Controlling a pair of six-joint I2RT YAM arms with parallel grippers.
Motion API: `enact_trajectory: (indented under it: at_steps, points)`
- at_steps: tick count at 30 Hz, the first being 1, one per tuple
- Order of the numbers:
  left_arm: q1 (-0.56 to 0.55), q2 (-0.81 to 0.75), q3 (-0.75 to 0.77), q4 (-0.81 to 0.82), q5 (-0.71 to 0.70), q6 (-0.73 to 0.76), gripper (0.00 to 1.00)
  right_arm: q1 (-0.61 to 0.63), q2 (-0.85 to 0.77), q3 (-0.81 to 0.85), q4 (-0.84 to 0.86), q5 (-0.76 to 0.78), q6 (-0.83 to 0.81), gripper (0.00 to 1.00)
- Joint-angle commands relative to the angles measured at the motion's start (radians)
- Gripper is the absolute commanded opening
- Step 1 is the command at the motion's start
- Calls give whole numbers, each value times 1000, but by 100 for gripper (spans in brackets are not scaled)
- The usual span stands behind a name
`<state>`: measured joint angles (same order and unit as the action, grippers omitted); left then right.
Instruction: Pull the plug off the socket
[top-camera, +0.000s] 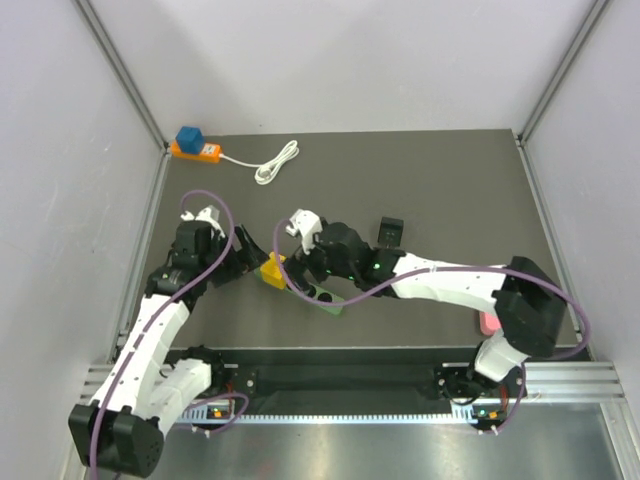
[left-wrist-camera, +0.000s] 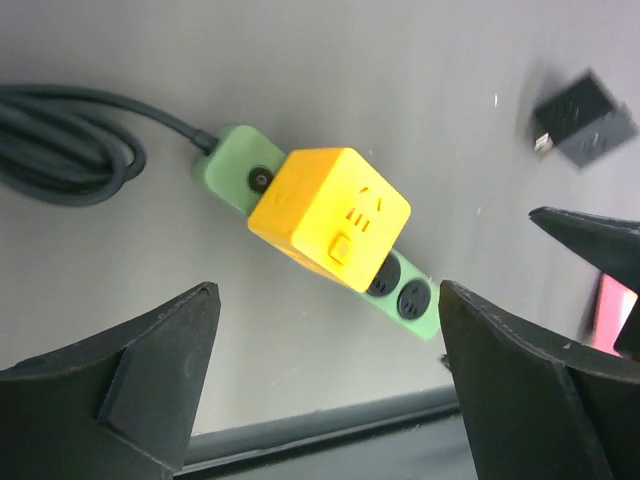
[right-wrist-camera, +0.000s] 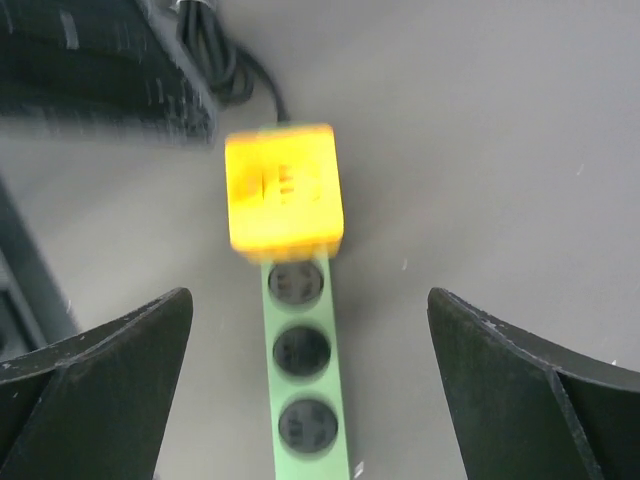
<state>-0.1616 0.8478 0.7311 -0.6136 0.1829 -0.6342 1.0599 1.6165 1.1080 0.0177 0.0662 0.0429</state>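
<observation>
Yellow cube plug (left-wrist-camera: 330, 218) sits on the green power strip (left-wrist-camera: 408, 298), its embossed marks unreadable. Beside the strip, left gripper (left-wrist-camera: 328, 300) and right gripper (right-wrist-camera: 308, 300) are both spread wide, gripping nothing.

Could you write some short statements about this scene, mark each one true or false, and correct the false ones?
1. The yellow plug sits on the green power strip. True.
2. The left gripper and the right gripper are both open. True.
3. The left gripper holds the yellow plug. False: it holds nothing, and its fingers stand clear of the plug.
4. The green power strip has a white cable. False: its cable is dark.
</observation>
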Motion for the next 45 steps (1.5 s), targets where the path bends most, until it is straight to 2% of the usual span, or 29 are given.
enact_trajectory:
  at_steps: [1, 5, 9, 15, 21, 23, 27, 31, 33, 38, 41, 42, 44, 45]
  points:
    - [-41, 43, 86, -29, 67, 169, 95, -43, -66, -143, 63, -130, 23, 100]
    - [-157, 134, 142, -58, -43, 232, 96, -83, -87, -264, 168, -280, 54, 100]
    - [-280, 197, 168, -52, -138, 284, 95, -84, -55, -301, 206, -335, 52, 100]
    - [-308, 295, 168, -46, -267, 324, 96, -84, -4, -286, 222, -371, 45, 100]
    - [-312, 324, 134, 18, -257, 344, 95, -84, 46, -254, 205, -350, 23, 100]
    - [-314, 338, 126, 35, -229, 350, 93, -84, 65, -246, 202, -336, 21, 96]
    - [-316, 370, 126, 64, -188, 357, 85, -83, 100, -215, 189, -275, 31, 81]
    - [-320, 398, 126, 77, -188, 355, 80, -64, 125, -211, 217, -182, 31, 78]
    - [-319, 412, 123, 84, -189, 349, 76, -58, 140, -212, 228, -166, 29, 72]
    - [-320, 427, 125, 95, -188, 331, 59, -35, 164, -221, 257, -88, 26, 64]
    - [-320, 422, 129, 92, -188, 315, 44, -17, 174, -235, 272, -39, 35, 56]
    - [-320, 422, 131, 92, -189, 311, 30, -11, 174, -246, 280, -29, 41, 46]
    - [-322, 419, 126, 103, -152, 292, 14, 11, 174, -264, 297, 21, 64, 36]
    - [-320, 415, 122, 107, -148, 281, 0, 17, 172, -272, 301, 38, 72, 21]
